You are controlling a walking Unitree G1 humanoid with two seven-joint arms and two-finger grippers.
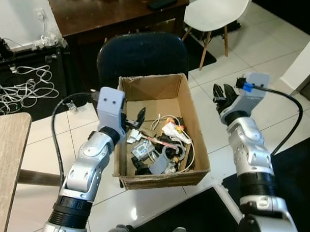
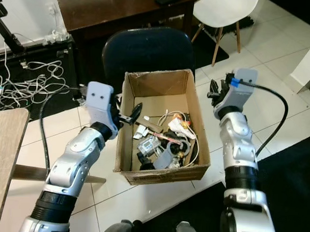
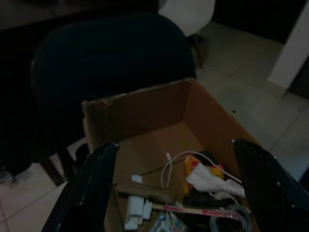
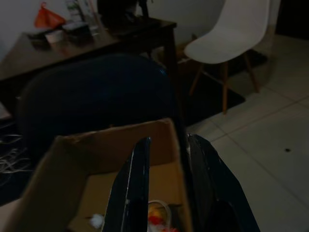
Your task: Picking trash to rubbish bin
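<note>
A trash-filled cardboard box (image 1: 191, 128) sits on the white tiled floor (image 1: 258, 63).

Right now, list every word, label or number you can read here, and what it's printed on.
None can be read.
Cardboard box: plain walls, no print showing.
Trash inside the box: wrappers with red and yellow patches, any lettering too small and blurred.
Items on the dark desk: too dim to read.

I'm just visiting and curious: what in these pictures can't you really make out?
- Small trash in the cardboard box: a tangled heap in the eye views, pieces too small to name.
- Box's near end: cut off by the edge of the dark left wrist view.
- Right gripper: its fingertips overlap in the eye views.
</note>
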